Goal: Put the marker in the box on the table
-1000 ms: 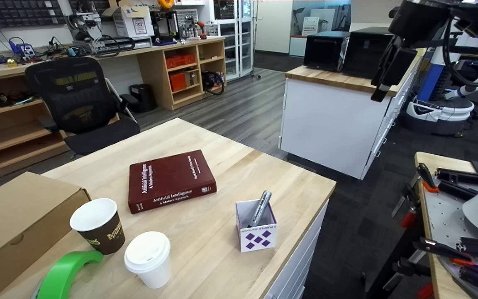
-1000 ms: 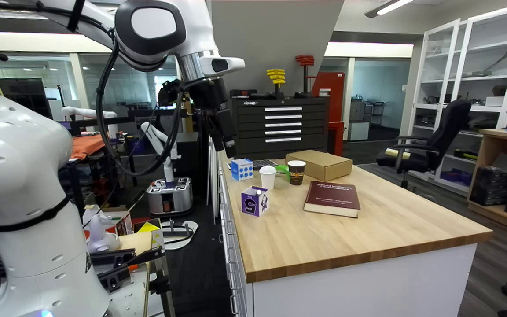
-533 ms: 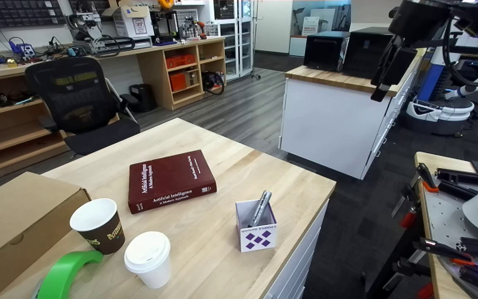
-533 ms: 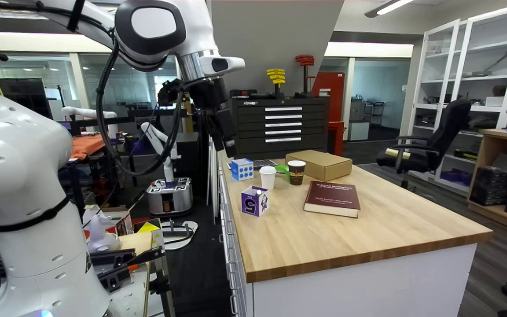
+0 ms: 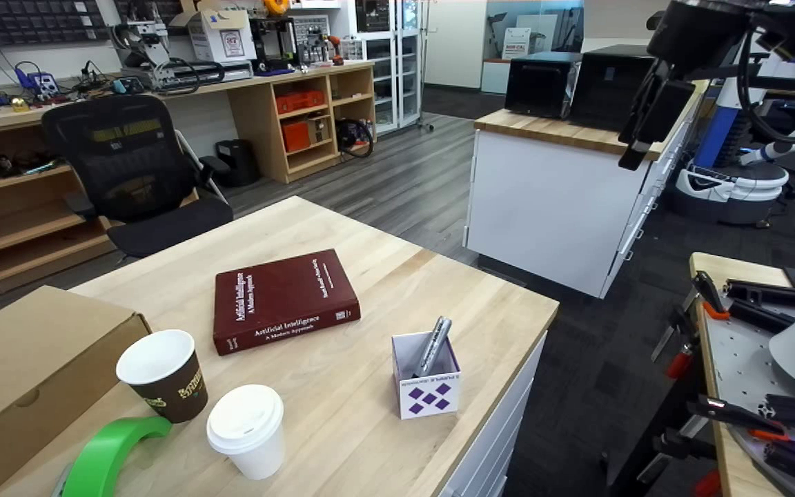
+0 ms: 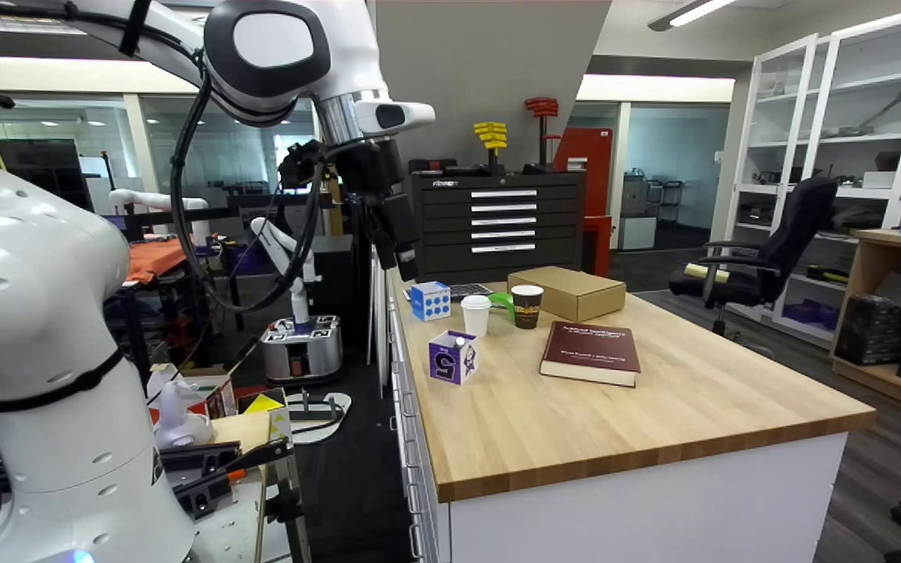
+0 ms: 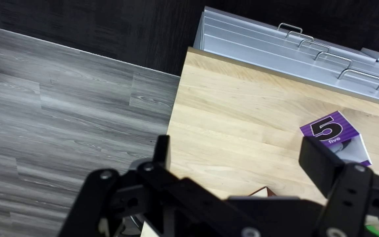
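The marker (image 5: 433,348), a silvery-grey stick, leans inside the small white-and-purple box (image 5: 429,400), its upper end poking above the rim. That box stands upright on the light wooden table (image 5: 349,386) near one edge. In an exterior view its purple side with a black 5 (image 6: 444,364) shows, and only the marker's end (image 6: 459,342) is visible. My gripper (image 7: 235,153) is open with nothing between its fingers, held high and well apart from the box. In the wrist view the right finger (image 7: 319,164) covers part of the box; the marker (image 7: 343,144) shows inside it.
A dark red book (image 5: 287,300), a white lidded cup (image 5: 246,428), a brown cup (image 5: 166,379), a green curved object (image 5: 111,455) and a large cardboard box (image 5: 32,366) share the tabletop. A blue-and-white cube box (image 6: 430,301) stands farther along the table's edge.
The gripper has shifted only very slightly and stays open. The marker, the box and everything else on the table keep their places.
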You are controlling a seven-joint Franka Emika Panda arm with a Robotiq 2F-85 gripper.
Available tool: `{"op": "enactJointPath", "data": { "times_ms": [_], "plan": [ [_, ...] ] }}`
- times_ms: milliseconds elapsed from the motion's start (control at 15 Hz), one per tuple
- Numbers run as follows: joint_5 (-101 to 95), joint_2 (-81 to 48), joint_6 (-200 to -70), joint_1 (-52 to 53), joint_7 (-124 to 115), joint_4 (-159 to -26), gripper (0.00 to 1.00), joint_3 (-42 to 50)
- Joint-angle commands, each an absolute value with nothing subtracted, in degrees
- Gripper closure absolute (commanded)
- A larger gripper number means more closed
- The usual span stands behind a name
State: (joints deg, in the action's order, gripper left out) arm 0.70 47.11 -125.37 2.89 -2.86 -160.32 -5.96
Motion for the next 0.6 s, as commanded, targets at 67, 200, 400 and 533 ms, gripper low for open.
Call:
{"op": "enactJointPath", "data": {
  "times_ms": [67, 200, 400, 533],
  "plan": [
    [0.35, 46.92, -123.15, 3.42, -2.74, -159.84, 0.00, -5.47],
    [0.36, 46.92, -122.91, 3.43, -2.75, -159.81, 0.00, -5.47],
    [0.39, 46.93, -122.99, 3.43, -2.76, -159.83, 0.00, -5.46],
    [0.45, 46.96, -123.35, 3.46, -2.78, -159.90, 0.00, -5.44]
  ]
}}
